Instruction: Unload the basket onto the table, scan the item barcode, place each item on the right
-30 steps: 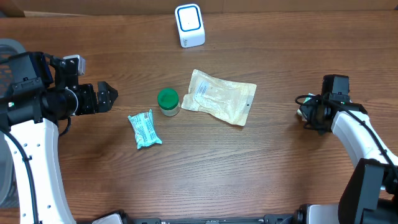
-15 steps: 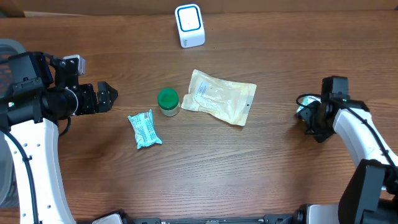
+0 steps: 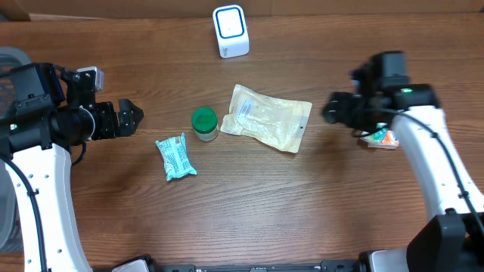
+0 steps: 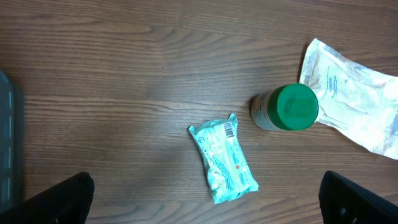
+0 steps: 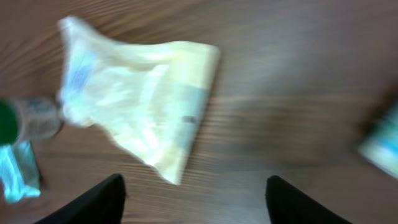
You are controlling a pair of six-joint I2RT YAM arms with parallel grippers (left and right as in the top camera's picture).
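Note:
Three items lie mid-table: a teal packet with a barcode on its upper end, a green-lidded jar and a cream pouch. A white scanner with a blue face stands at the back. My left gripper hovers open to the left of the jar, and the teal packet lies between and ahead of its fingers. My right gripper is open and empty just right of the pouch. The right wrist view is blurred.
A small white, orange and teal packet lies on the table under my right arm, at the right edge of the wrist view. A grey bin sits at the far left edge.
My right gripper opened and let go of the small packet, which now lies on the table. The right arm swung left and back toward the pouch. The left arm is still.

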